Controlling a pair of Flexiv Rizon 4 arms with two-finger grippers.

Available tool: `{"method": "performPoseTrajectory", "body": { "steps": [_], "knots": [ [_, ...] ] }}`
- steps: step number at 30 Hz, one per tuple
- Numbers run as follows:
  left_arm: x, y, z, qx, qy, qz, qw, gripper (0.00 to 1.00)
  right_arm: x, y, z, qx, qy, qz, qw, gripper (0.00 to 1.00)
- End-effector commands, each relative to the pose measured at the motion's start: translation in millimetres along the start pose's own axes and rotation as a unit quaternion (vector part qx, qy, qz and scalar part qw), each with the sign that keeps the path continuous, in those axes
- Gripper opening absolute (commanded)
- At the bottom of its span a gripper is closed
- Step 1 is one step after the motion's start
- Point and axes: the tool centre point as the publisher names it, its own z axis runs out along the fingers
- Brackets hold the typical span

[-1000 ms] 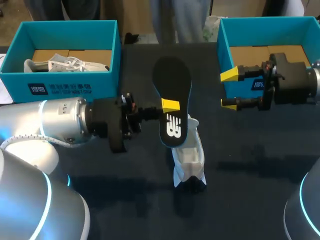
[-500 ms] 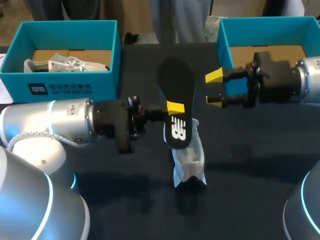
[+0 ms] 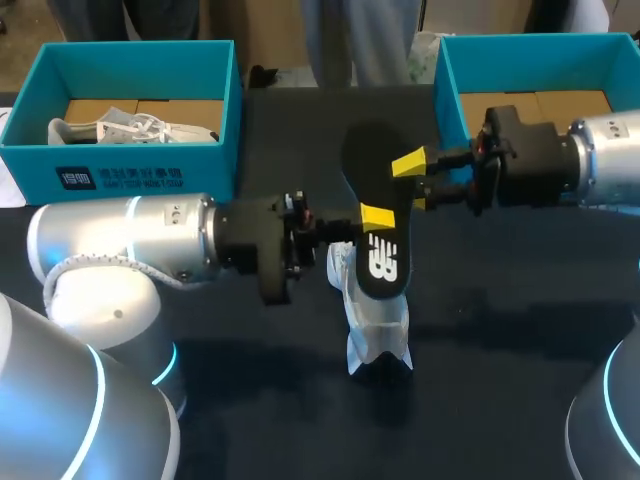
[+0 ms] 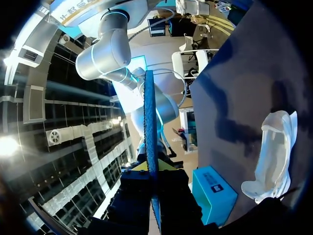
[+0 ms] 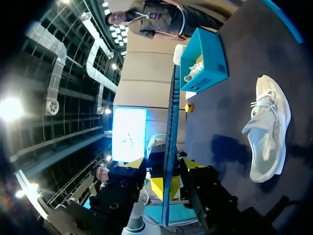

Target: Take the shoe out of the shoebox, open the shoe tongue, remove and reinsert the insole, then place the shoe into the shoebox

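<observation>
My left gripper (image 3: 370, 222) is shut on a black insole (image 3: 372, 180) with a white logo and holds it in the air over the table's middle. In the left wrist view the insole (image 4: 149, 122) stands edge-on between that gripper's (image 4: 150, 169) yellow tips. My right gripper (image 3: 415, 182) comes in from the right and straddles the insole's right edge. Seen from the right wrist, the insole (image 5: 170, 127) runs between the right gripper's (image 5: 165, 166) tips, which stand apart from it. The white shoe (image 3: 375, 320) lies on the table below (image 4: 274, 152) (image 5: 266, 132).
A teal shoebox (image 3: 130, 165) at the back left holds another white shoe (image 3: 130, 130). A second teal shoebox (image 3: 450, 90) stands at the back right, behind my right arm. The dark tabletop (image 3: 500, 340) spreads around the shoe.
My left arm carried the insole to the right. My right gripper moved left from the back-right box to the insole, and its fingers narrowed around the insole's edge.
</observation>
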Motion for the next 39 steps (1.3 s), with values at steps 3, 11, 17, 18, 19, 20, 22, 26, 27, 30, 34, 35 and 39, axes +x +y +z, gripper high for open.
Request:
{"method": "performPoseTrajectory", "body": {
  "steps": [3, 11, 17, 18, 19, 20, 22, 26, 27, 30, 34, 35, 39],
  "knots": [
    [-0.2, 1.5, 16.6, -0.003, 0.003, -0.002, 1.0, 0.0, -2.3, 4.4, 4.0, -0.001, 0.0, 0.001, 1.0, 0.35],
    [0.0, 1.1, 14.8, -0.003, 0.006, 0.002, 1.0, 0.0, -3.7, 4.8, -0.9, -0.004, -0.002, 0.004, 1.0, 0.25],
    [0.3, 1.7, 14.8, -0.004, 0.006, 0.001, 1.0, 0.0, -3.5, 6.2, -1.7, 0.001, -0.001, 0.004, 1.0, 0.0],
    [0.4, 1.9, 15.1, -0.004, 0.006, 0.002, 1.0, 0.0, -3.4, 6.4, -1.7, 0.002, -0.001, 0.004, 1.0, 0.0],
    [0.3, 2.0, 15.4, -0.004, 0.006, 0.002, 1.0, 0.0, -3.4, 6.5, -1.7, 0.003, -0.001, 0.004, 1.0, 0.0],
    [0.2, 2.0, 15.5, -0.003, 0.006, 0.002, 1.0, 0.0, -3.4, 6.7, -1.7, 0.003, 0.0, 0.004, 1.0, 0.0],
    [0.2, 1.9, 15.5, -0.001, 0.007, 0.002, 1.0, 0.0, -3.4, 7.2, -1.8, 0.003, 0.0, 0.003, 1.0, 0.0],
    [1.2, 2.9, 12.2, -0.001, 0.012, 0.0, 1.0, 1.0, -5.5, 8.3, -3.7, 0.002, 0.0, 0.007, 1.0, 0.0],
    [1.1, 3.5, 10.0, -0.001, 0.012, -0.001, 1.0, 1.0, -6.3, 8.4, -4.4, 0.002, 0.0, 0.008, 1.0, 0.0],
    [2.6, 5.8, 1.4, -0.006, 0.016, -0.006, 1.0, 1.0, -9.2, 8.4, -7.2, 0.0, 0.0, 0.011, 1.0, 0.0],
    [9.1, 9.5, -13.0, -0.01, 0.032, -0.011, 0.999, 1.0, -13.8, 9.5, -10.2, -0.004, -0.001, 0.017, 1.0, 0.0],
    [10.8, 10.9, -17.1, -0.012, 0.037, -0.01, 0.999, 1.0, -14.8, 9.9, -10.8, -0.005, -0.001, 0.017, 1.0, 0.0],
    [13.7, 15.5, -32.5, -0.019, 0.049, -0.016, 0.998, 1.0, -19.4, 10.2, -13.3, -0.007, -0.001, 0.021, 1.0, 0.0]
  ]
}}
